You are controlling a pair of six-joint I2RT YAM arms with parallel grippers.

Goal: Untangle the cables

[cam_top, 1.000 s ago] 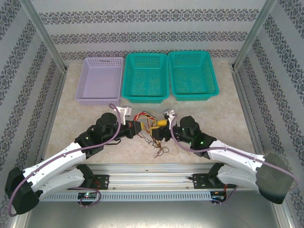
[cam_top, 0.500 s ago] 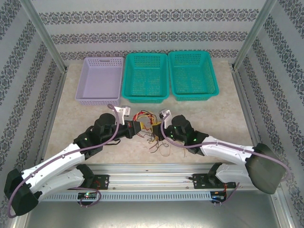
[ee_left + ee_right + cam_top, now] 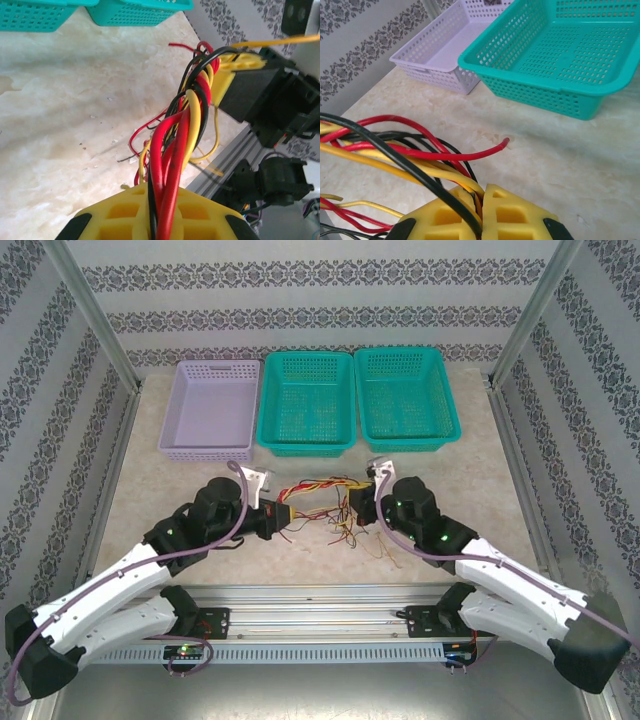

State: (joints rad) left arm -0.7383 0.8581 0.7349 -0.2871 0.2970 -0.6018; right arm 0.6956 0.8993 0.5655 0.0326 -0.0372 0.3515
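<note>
**Top view, centre of frame.** The cables (image 3: 318,498), red, yellow and black, run as a loose bundle over the bench (image 3: 150,490) between your two tools. Your left tool (image 3: 283,513) is at the bundle's left end and your right tool (image 3: 358,502) at its right end. Stray cable ends trail toward the lower centre.

**Left wrist view.** The left tool's yellow fingers (image 3: 115,215) are pressed together on a twisted strand of cables (image 3: 180,135). The strand rises to the right tool (image 3: 239,62) in the upper right.

**Right wrist view.** The right tool's yellow pads (image 3: 515,215) pinch the cables (image 3: 395,150), which fan out to the left.

**Top view, upper frame.** A lilac basket (image 3: 210,410), a middle teal basket (image 3: 306,405) and a right teal basket (image 3: 405,400) stand side by side.
</note>
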